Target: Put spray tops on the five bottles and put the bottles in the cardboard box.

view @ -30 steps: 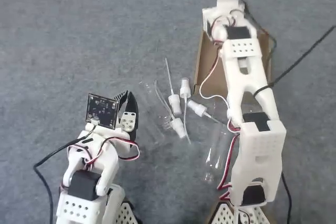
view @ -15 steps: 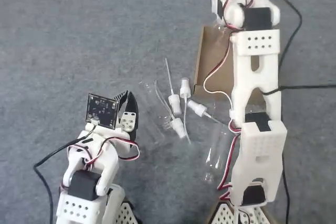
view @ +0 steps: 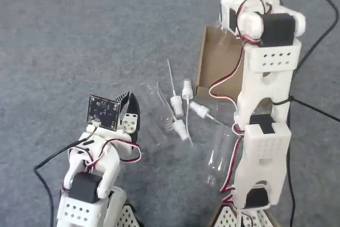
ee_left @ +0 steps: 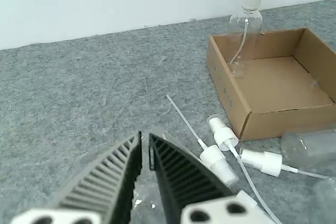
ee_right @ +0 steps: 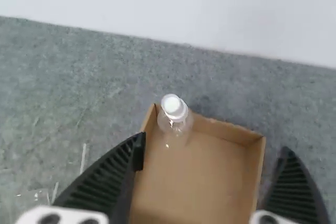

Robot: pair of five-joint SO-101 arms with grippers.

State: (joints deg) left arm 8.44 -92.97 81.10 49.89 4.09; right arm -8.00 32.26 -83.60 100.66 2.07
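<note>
A clear bottle with a white spray top (ee_right: 174, 113) stands upright in the far corner of the cardboard box (ee_right: 210, 182); the left wrist view shows this bottle (ee_left: 244, 23) and the box (ee_left: 273, 85) too. My right gripper (ee_right: 210, 150) hangs open high above the box, with nothing between its fingers (ee_right: 107, 179). My left gripper (ee_left: 145, 153) is shut and empty near the front left of the mat, and appears again in the high view (view: 132, 111). Loose spray tops (view: 177, 104) lie between the arms, beside the box (view: 218, 67). An empty bottle (view: 218, 155) lies next to the right arm's base.
Another clear bottle (view: 159, 115) lies by the spray tops, hard to make out against the grey mat (view: 79, 46). A white wall runs behind the table. Cables trail from the right arm (view: 263, 147).
My right arm has risen and drawn back from low over the box, leaving the capped bottle standing inside. The left arm has not moved.
</note>
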